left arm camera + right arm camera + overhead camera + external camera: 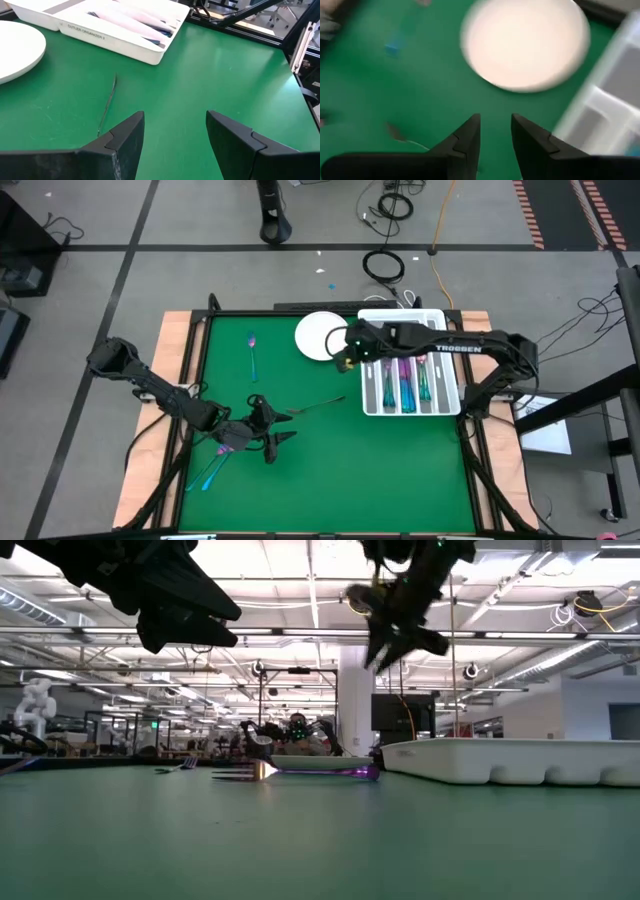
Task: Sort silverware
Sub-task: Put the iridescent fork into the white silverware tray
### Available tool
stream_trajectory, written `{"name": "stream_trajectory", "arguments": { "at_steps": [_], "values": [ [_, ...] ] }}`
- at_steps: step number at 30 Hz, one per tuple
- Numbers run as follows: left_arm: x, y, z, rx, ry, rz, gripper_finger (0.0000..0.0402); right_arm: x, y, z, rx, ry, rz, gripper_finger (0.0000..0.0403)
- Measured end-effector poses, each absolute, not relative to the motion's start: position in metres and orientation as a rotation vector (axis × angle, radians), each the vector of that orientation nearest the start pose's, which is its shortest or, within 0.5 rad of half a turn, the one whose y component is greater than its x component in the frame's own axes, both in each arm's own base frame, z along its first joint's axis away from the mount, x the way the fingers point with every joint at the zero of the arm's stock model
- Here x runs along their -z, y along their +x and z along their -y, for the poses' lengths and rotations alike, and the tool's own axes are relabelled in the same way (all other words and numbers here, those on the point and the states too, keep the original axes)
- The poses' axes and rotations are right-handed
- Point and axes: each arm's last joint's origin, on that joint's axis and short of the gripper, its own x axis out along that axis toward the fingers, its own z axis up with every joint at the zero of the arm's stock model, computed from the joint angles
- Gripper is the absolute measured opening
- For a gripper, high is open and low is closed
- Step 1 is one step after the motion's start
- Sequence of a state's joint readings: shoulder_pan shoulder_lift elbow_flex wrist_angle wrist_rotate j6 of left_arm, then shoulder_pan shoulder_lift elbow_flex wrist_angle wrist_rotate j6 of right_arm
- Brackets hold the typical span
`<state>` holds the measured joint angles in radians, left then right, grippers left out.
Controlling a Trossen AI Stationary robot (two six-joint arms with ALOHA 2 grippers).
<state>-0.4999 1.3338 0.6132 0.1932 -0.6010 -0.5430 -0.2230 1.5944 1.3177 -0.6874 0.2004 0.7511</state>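
Note:
Iridescent silverware lies in several places. A fork (320, 405) (107, 106) (250, 773) lies flat mid-table, another farther back on the left, and a few pieces (208, 472) sit under the left arm. More pieces (405, 383) lie in the white slotted tray (440, 402) (107, 37). My left gripper (277, 424) (175, 135) hovers open above the mat, just left of the fork and near it. My right gripper (345, 358) (495, 132) hangs open and empty in the air between the white plate (318, 335) (525, 45) and the tray.
The white round plate sits at the table's far side, just left of the tray. Bare green mat (380, 470) fills the near right part of the table. A black frame rail (470, 470) borders the mat. Cables lie on the floor beyond the far edge.

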Motion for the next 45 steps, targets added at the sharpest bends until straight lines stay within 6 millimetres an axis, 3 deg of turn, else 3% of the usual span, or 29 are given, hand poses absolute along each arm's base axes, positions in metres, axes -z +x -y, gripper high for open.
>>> {"name": "stream_trajectory", "arguments": {
  "at_steps": [6, 12, 17, 22, 26, 31, 34, 45],
  "values": [
    [-0.197, 0.237, 0.111, -0.216, -0.257, -0.407, 0.0215, -0.290, 0.348, 0.065, 0.501, 0.599, -0.620, 0.0100],
    [-0.193, 0.234, 0.111, -0.206, -0.291, -0.460, 0.0215, -0.277, 0.368, 0.046, 0.342, 0.467, -0.640, 0.0100],
    [-0.184, 0.228, 0.112, -0.180, -0.434, -0.591, 0.0215, -0.261, 0.377, 0.032, 0.290, 0.388, -0.697, 0.0100],
    [-0.179, 0.222, 0.121, -0.004, -0.571, -0.776, 0.0215, -0.246, 0.386, 0.018, 0.241, 0.320, -0.742, 0.0100],
    [-0.185, 0.215, 0.127, 0.077, -0.668, -1.052, 0.0215, -0.236, 0.391, 0.006, 0.201, 0.276, -0.761, 0.0100],
    [-0.200, 0.188, 0.123, -0.181, -0.726, -1.514, 0.0215, -0.226, 0.395, -0.009, 0.150, 0.215, -0.793, 0.0100],
    [-0.207, 0.171, 0.122, -0.367, -0.684, -1.656, 0.0215, -0.225, 0.395, -0.017, 0.122, 0.182, -0.799, 0.0100],
    [-0.184, 0.150, 0.135, -0.444, -0.698, -1.686, 0.0215, -0.223, 0.395, -0.031, 0.070, 0.119, -0.807, 0.0100]
  ]
}}
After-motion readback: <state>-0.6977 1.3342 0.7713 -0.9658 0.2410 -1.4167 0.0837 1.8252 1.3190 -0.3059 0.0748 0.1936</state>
